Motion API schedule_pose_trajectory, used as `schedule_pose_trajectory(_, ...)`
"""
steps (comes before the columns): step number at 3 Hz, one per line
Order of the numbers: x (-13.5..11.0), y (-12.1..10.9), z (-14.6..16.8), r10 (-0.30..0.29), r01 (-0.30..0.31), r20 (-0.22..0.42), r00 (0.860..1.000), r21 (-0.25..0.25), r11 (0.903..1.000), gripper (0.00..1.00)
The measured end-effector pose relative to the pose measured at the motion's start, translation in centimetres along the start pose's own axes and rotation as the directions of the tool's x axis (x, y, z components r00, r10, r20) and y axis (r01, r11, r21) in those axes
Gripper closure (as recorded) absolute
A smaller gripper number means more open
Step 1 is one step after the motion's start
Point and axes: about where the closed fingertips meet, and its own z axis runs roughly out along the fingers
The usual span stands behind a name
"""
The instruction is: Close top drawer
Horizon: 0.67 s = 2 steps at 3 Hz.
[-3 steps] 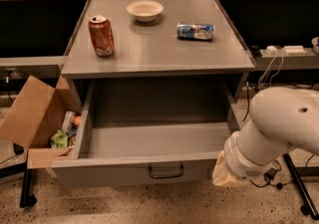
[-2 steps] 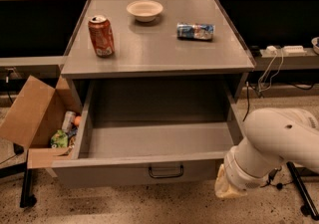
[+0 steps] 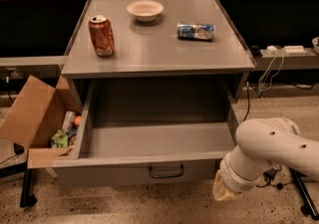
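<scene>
Camera view, top drawer [image 3: 109, 172] open, pincer [image 3: 223, 194] by rt front corner

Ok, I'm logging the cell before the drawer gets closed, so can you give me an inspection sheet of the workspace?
Surface: grey cabinet top, level, carrying three items.
Job's things: top drawer pulled out; nothing seen in its tray; handle free.
Clutter: red can upright, white bowl, blue can lying on its side.
Grippers: gripper low beside the drawer front's right end, apart from the handle.
Cables: white leads hanging from a power strip at right.
Surroundings: open cardboard box of discarded containers at left; speckled floor.
</scene>
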Motion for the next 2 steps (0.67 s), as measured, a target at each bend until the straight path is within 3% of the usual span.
schedule_pose_trajectory(2,-0.54,-1.92,-0.46,-0.039,0.039,0.015,0.999,0.048,0.9981,1.0)
